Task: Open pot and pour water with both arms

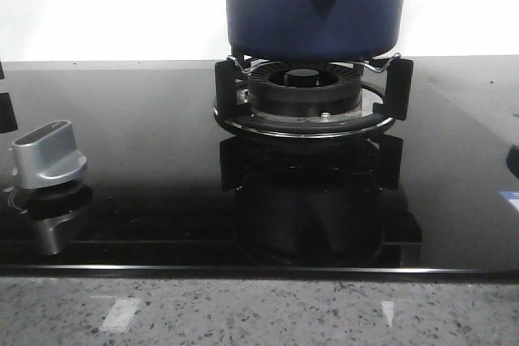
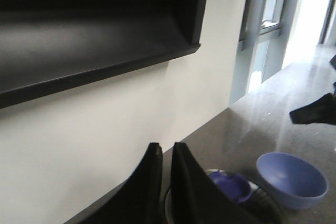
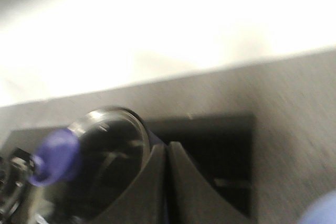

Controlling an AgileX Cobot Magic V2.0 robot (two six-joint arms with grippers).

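The dark navy-blue pot [image 1: 316, 6] stands over the gas burner [image 1: 306, 99] at the top middle of the front view, its teardrop handle mount facing me; its top is cut off. No gripper shows in that view. In the left wrist view my left gripper [image 2: 167, 148] has its jaws a narrow gap apart, with the rim of a glass lid [image 2: 262, 196] running in between them; the lid's blue knob [image 2: 231, 184] shows beside the fingers. In the blurred right wrist view my right gripper [image 3: 167, 148] is shut, beside the glass lid [image 3: 113, 156] with its blue knob [image 3: 55, 156].
A silver stove knob [image 1: 50, 154] stands on the black glass cooktop [image 1: 146, 168] at the left. A blue bowl [image 2: 291, 179] sits on the grey speckled counter [image 2: 294, 87] beside the lid. A dark range hood [image 2: 79, 30] hangs above. The wall is close behind.
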